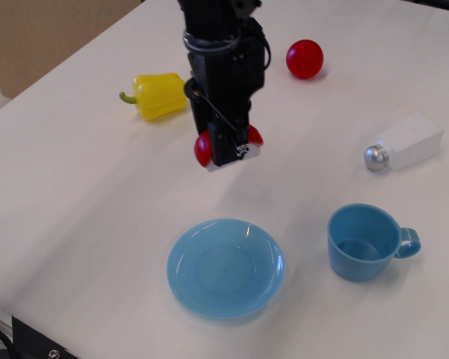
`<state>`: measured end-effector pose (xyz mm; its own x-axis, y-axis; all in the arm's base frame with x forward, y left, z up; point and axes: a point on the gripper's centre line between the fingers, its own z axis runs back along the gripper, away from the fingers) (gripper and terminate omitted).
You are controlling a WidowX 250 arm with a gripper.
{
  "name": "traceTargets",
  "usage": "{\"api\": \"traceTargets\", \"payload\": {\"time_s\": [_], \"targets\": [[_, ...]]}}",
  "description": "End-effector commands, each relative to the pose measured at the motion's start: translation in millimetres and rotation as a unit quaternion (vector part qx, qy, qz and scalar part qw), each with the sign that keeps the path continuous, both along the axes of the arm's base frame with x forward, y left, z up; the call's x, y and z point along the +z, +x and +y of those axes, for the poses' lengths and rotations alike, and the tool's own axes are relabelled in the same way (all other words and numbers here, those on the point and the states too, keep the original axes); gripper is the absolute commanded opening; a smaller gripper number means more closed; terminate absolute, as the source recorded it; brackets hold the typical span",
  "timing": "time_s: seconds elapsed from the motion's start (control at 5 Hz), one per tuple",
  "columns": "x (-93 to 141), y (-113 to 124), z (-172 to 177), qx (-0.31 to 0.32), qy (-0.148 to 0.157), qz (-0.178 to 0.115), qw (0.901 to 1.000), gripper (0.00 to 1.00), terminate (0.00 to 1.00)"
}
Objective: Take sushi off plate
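My black gripper point(226, 152) is shut on the sushi point(203, 149), a glossy red top over a white rice base, and holds it in the air above the white table. Most of the sushi is hidden behind the fingers; red shows on both sides. The light-blue plate point(225, 268) lies empty on the table, below and in front of the gripper, apart from it.
A light-blue cup point(367, 241) stands right of the plate. A white and silver salt shaker point(404, 143) lies at the right. A red ball point(304, 58) sits at the back. A yellow pepper point(159, 95) lies just left of the arm.
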<state>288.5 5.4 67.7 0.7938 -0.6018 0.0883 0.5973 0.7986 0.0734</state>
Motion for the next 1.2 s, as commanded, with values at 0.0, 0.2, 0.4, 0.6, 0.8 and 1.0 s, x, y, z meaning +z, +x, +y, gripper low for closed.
{"api": "traceTargets", "payload": {"time_s": [0.0,0.2,0.4,0.6,0.8,1.0], "targets": [[-18.7,49.7,-21.7,-0.021,-0.009,-0.016,0.9996,0.00,0.00],[-22.2,65.6,-26.8,-0.018,-0.019,-0.022,0.9994,0.00,0.00],[-24.9,83.2,-34.1,-0.045,-0.022,-0.027,0.9984,0.00,0.00],[-29.9,92.7,-34.6,-0.040,-0.023,-0.024,0.9987,0.00,0.00],[-29.9,93.3,-32.1,-0.030,-0.014,-0.013,0.9994,1.00,0.00],[-20.2,87.7,-27.2,-0.022,-0.018,-0.019,0.9994,1.00,0.00]]}}
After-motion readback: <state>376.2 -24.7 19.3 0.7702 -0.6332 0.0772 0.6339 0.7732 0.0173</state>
